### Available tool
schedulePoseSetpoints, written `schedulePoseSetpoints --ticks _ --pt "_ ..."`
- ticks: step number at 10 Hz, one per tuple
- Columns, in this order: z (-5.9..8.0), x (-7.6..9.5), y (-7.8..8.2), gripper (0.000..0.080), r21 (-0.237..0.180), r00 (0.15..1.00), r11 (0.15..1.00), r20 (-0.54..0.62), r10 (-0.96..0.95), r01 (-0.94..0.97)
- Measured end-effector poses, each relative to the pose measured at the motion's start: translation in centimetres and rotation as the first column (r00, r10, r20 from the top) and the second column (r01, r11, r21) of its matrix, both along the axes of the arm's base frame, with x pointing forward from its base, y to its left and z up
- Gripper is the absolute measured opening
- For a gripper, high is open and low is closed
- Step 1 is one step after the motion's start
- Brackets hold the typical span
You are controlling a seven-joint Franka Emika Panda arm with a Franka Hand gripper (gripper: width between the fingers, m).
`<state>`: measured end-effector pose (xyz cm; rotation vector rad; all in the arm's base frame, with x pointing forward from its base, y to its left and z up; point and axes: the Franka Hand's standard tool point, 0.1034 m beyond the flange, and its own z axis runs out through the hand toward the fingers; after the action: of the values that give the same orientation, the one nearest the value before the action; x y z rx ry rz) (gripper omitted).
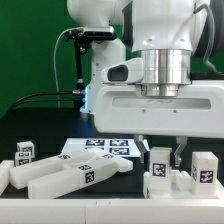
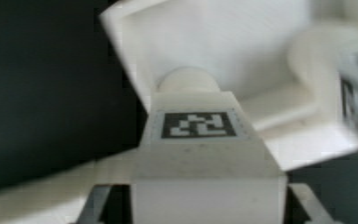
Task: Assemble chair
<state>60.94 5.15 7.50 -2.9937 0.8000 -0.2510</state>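
Observation:
My gripper [image 1: 160, 152] is shut on a white chair part [image 1: 158, 162] with a black marker tag, holding it upright in another white chair part [image 1: 166, 186] at the exterior view's right. In the wrist view the held part [image 2: 201, 140] fills the space between my fingers [image 2: 105, 205] and points away from the camera over a larger white piece [image 2: 274, 60].
A tagged white block [image 1: 204, 168] stands right of the gripper. Several white tagged parts lie at the exterior view's left: a long one [image 1: 75, 176] and small ones [image 1: 24, 152]. The marker board [image 1: 105, 147] lies behind on the black table.

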Motion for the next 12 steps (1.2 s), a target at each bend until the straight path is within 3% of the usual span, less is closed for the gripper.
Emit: schedulePoseSetpoints --ticks 1,3,5,6,7,9,11,12 --pt "0.0 0.1 0.0 0.0285 0.028 0.99 0.99 -0.013 -0.138 0.138" --pt "-0.1 -0.1 -0.1 0.0285 0.104 0.869 0.863 -0.055 -0.491 0.494" --pt "-0.1 -0.1 -0.4 0.0285 0.137 0.789 0.777 -0.082 -0.609 0.614" --pt "-0.1 -0.1 -0.4 0.034 0.134 0.806 0.795 -0.078 -0.587 0.592" --pt "-0.1 -0.2 -0.2 0.034 0.12 0.864 0.855 -0.062 -0.5 0.504" --pt "0.2 -0.2 0.1 0.0609 0.084 0.979 0.975 -0.028 -0.203 0.205" --pt "0.7 -0.3 0.7 0.0637 0.04 0.99 0.989 -0.02 0.141 -0.141" --pt "0.6 -0.3 0.5 0.0647 0.03 0.981 0.98 -0.02 0.195 -0.194"
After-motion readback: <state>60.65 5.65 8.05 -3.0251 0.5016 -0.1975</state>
